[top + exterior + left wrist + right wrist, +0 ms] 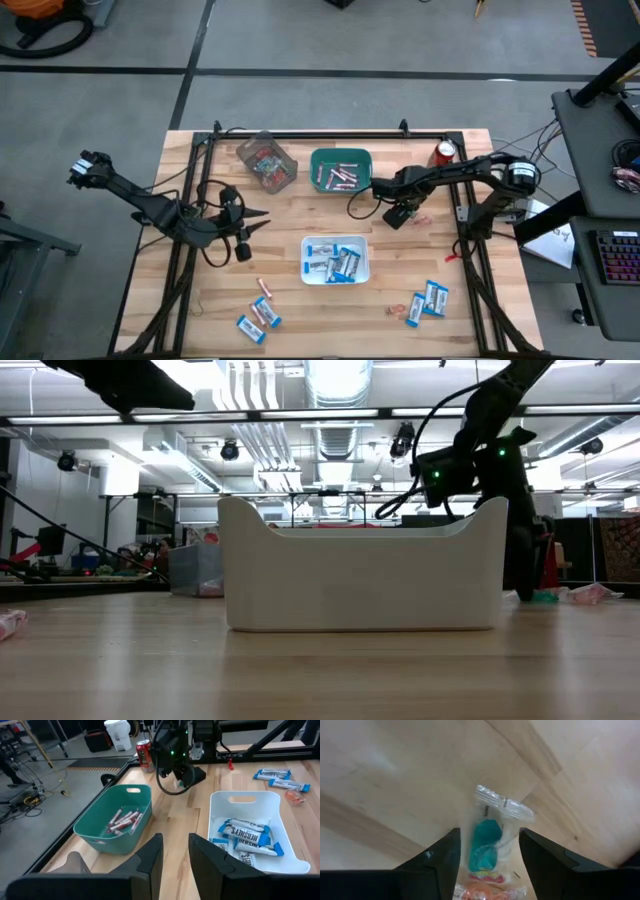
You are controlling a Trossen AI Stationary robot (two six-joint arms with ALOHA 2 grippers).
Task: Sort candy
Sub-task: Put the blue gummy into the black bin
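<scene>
so, right arm bent low over a clear-wrapped candy beside the green bin

right gripper (487,852) points down at the table (300,300), jaws wide, straddling the clear-wrapped candy (487,837) without visibly gripping it. left gripper (175,857) waits left of centre, fingers slightly apart, empty.

Packets (335,262) in white bin (335,281); sticks (340,177) in green bin (340,153) behind it.
</scene>
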